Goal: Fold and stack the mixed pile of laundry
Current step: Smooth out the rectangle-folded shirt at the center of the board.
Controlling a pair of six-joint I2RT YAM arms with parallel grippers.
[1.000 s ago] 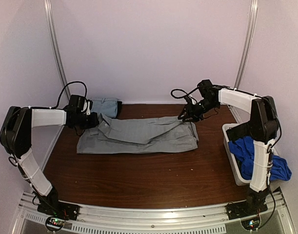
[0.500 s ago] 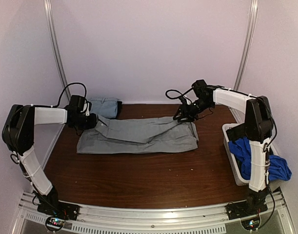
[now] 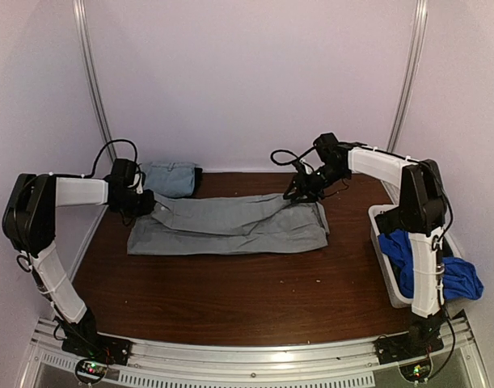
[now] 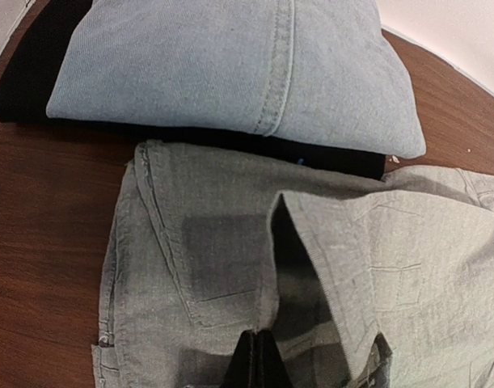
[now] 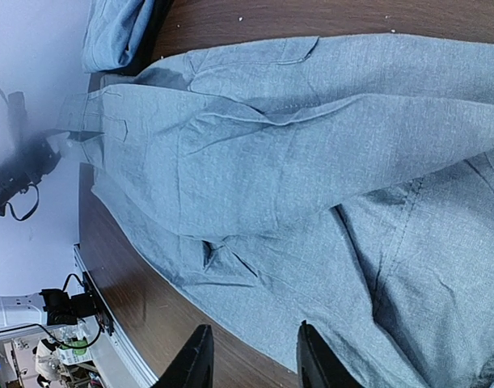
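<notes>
Grey trousers (image 3: 230,228) lie spread lengthwise across the middle of the dark wooden bench (image 3: 230,301), partly folded over themselves. Behind their left end sits a folded pale blue garment (image 3: 171,178) resting on a dark piece (image 4: 24,77); only the left wrist view shows that dark layer clearly.

The left hand (image 3: 141,202) is at the trousers' left end. Its wrist view shows the fingers pressed together, clamped on a raised fold of grey cloth.

The right hand (image 3: 300,192) is over the far right end. Its wrist view shows the fingers apart, nothing between them, the trousers below.

At the right edge, the overhead view alone shows a royal-blue piece (image 3: 408,246) spilling from a white bin (image 3: 379,232).
</notes>
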